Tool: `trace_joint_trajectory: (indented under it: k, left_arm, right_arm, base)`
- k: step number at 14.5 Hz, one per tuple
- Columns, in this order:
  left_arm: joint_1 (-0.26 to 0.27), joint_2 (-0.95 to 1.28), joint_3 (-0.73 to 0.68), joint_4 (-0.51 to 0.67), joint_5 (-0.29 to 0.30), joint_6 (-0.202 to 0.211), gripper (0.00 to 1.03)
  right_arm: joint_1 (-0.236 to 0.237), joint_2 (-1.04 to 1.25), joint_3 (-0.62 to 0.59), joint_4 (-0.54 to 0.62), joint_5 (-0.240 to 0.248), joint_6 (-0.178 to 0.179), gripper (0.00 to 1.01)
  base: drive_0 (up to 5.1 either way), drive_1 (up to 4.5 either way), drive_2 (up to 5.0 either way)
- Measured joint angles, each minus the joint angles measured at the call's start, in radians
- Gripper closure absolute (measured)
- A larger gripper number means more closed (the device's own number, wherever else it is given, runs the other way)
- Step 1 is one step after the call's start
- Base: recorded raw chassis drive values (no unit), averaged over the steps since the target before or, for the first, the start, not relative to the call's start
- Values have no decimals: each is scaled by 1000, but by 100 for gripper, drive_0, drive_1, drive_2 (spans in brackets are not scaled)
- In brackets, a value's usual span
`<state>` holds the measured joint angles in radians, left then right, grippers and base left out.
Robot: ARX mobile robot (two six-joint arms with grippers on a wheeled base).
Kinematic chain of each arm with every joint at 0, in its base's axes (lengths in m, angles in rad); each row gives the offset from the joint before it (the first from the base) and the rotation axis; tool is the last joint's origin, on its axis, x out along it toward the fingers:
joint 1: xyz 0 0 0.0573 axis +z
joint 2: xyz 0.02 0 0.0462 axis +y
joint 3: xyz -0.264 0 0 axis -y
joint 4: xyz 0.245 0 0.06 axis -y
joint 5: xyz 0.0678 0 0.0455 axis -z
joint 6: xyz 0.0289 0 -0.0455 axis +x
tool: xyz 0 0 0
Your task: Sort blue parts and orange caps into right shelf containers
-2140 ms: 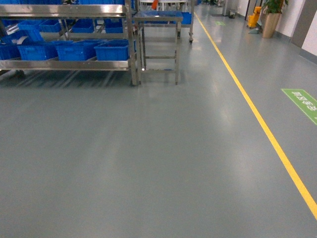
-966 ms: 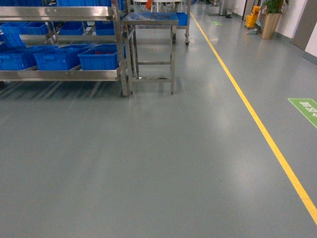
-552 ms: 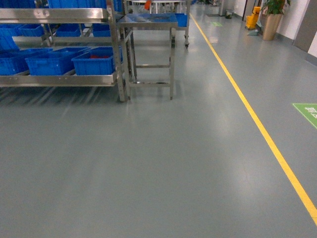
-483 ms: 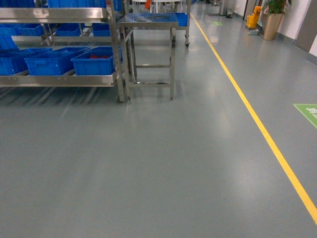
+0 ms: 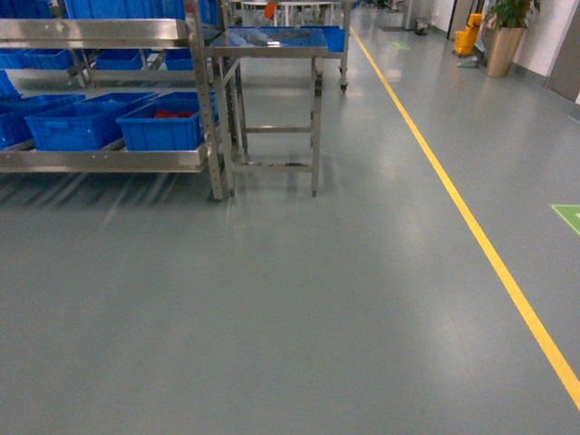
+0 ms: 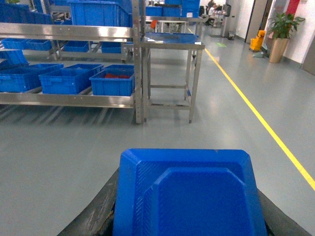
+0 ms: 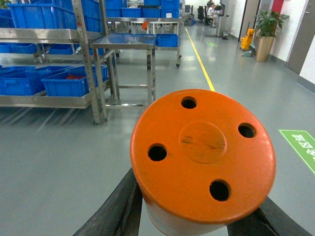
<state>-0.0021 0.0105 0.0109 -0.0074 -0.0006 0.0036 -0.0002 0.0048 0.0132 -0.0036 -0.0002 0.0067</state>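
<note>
In the left wrist view a blocky blue part (image 6: 192, 191) fills the bottom of the frame. My left gripper (image 6: 187, 223) is shut on it, with a black finger showing on each side. The right wrist view shows an orange cap (image 7: 202, 147), a flat-topped cylinder with several round holes, clamped in my right gripper (image 7: 197, 221). Blue crates (image 5: 163, 127) stand on the lower level of a steel shelf (image 5: 109, 159) at the far left. The rightmost crate holds something red (image 5: 172, 114). Neither gripper appears in the head view.
A small steel table (image 5: 272, 41) with a blue tray on top stands just right of the shelf. A yellow floor line (image 5: 480, 245) runs along the right, with a green floor mark (image 5: 569, 216) beyond it. A potted plant (image 5: 503, 36) stands far back right.
The shelf and steel table have come nearer and slid left in the head view, while the green floor mark has drifted right and down. The base has rolled forward.
</note>
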Motion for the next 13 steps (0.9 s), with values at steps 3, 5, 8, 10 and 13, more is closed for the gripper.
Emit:
trace_joint_trajectory:
  k: [3,5,8,10,13]
  left_arm:
    - [0,0,0,-2,0,0,60]
    - [0,0,0,0,0,0,60]
    - [0,0,0,4,0,0,60]
    - [0,0,0,3,0,0,60]
    - [0,0,0,2,0,0,60]
  right_arm:
    - [0,0,0,-2,0,0,60]
    - [0,0,0,-3,0,0,60]
    - [0,0,0,0,0,0,60]
    - [0,0,0,0,0,0,60]
    - [0,0,0,-3,0,0,60]
  base:
    - [-7,416,-430]
    - [-2,421,-425]
    - [7,430,-415]
    - [1,424,-422]
    - [-6,417,-429]
